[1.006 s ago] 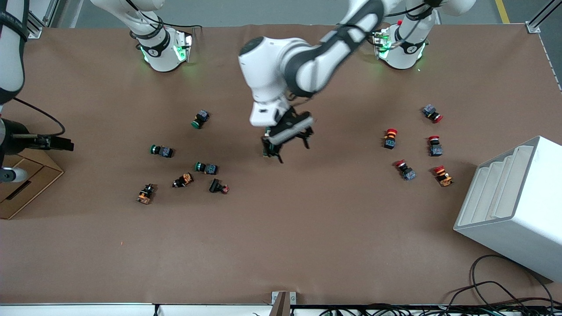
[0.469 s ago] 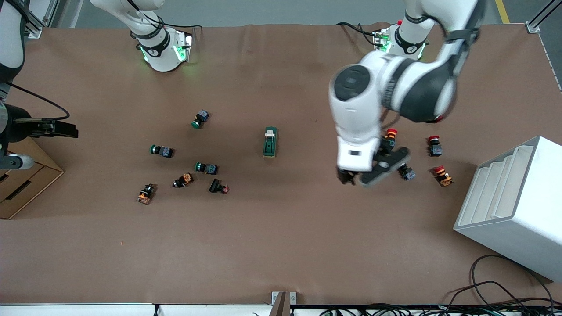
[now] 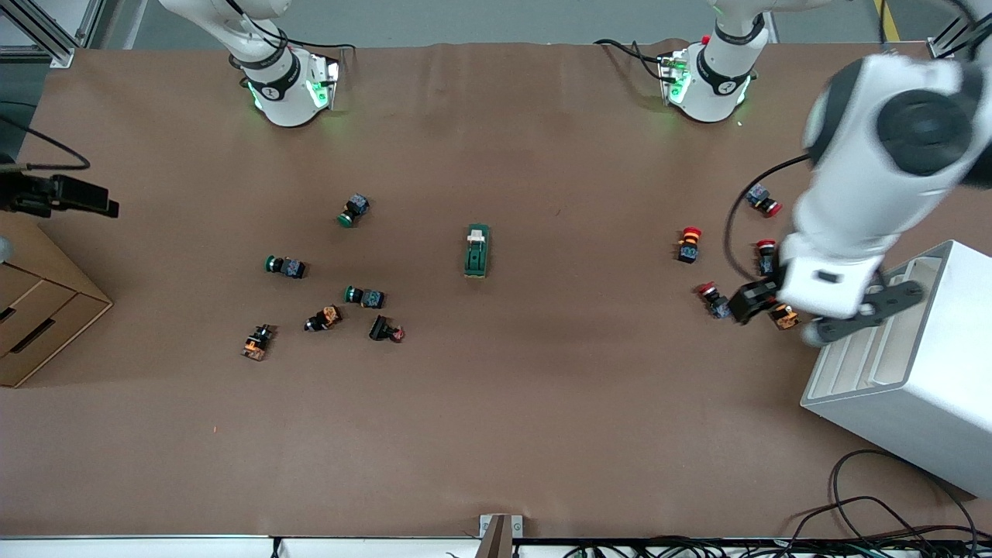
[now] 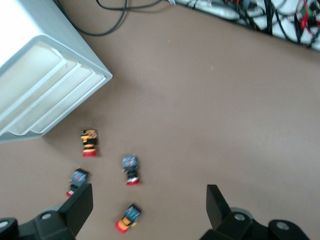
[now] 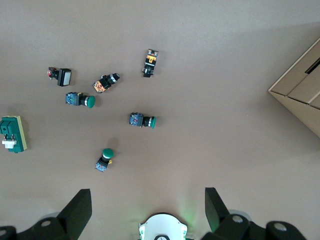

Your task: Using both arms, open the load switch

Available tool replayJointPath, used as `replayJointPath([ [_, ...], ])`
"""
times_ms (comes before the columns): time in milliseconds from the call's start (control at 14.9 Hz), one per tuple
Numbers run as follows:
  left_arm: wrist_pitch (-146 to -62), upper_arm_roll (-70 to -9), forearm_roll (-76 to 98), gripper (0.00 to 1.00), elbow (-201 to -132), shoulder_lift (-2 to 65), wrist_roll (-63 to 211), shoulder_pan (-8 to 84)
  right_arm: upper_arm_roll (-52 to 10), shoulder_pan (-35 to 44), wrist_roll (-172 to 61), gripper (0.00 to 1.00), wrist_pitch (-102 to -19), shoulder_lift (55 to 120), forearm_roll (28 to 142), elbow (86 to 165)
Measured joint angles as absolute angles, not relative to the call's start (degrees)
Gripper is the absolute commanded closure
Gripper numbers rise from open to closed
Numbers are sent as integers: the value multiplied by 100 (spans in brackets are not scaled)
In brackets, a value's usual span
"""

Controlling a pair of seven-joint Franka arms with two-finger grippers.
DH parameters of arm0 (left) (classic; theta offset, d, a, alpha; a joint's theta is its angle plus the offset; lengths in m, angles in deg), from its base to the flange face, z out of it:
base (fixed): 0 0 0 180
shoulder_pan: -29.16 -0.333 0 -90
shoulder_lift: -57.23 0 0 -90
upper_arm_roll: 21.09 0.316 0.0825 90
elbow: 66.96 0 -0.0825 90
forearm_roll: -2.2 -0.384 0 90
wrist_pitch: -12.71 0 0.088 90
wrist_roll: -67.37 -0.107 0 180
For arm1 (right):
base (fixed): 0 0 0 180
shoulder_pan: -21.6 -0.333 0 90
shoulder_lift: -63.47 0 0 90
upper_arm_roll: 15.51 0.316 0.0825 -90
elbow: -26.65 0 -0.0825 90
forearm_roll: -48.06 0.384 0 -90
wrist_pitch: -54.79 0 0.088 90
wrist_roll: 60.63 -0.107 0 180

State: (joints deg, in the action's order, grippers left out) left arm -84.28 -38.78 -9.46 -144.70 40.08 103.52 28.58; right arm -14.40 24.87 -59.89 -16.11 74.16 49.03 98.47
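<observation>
The load switch (image 3: 477, 251), a dark green block with a cream lever piece at its end farther from the front camera, lies alone at mid-table; it also shows in the right wrist view (image 5: 12, 134). My left gripper (image 3: 860, 314) hangs open and holds nothing over the red push buttons (image 4: 131, 170) beside the white rack, well away from the switch; its fingers (image 4: 80, 205) stand wide apart. At the right arm's end of the table my right gripper (image 3: 62, 198) is open (image 5: 147, 212), high up over its own base and a cardboard box.
Green and orange push buttons (image 3: 364, 296) are scattered between the switch and the right arm's end. Red push buttons (image 3: 688, 242) lie toward the left arm's end, next to a white slotted rack (image 3: 907, 364). A cardboard box (image 3: 39, 310) and cables (image 3: 876, 504) sit at the table's edges.
My left gripper has left the load switch and swung toward the left arm's end, over the red buttons by the rack. The switch stays on the table. The right hand drifted slightly.
</observation>
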Motion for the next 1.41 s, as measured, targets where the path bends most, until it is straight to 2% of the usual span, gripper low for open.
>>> replayJointPath([
  [201, -8238, -3478, -305, 0, -14736, 4489, 9130, 2656, -1412, 2385, -5989, 0, -1700, 6958, 4780, 10254],
  [536, -7982, -2680, 525, 0, -15895, 5622, 7179, 2601, -1428, 2365, -5989, 0, -1734, 6435, 4787, 10716],
  [872, -7962, -2684, 539, 0, -17110, 6874, 7025, 2850, -1456, 2367, -5989, 0, -1933, 6345, 4838, 10844],
  [1140, -7960, -2683, 494, 0, -17290, 7283, 7025, 2935, -1479, 2367, -5989, 0, -2242, 6286, 4847, 10920],
  [1408, -7859, -2673, 473, 0, -17204, 7273, 7025, 2917, -1506, 2367, -5988, 0, -2718, 5793, 4849, 11581],
])
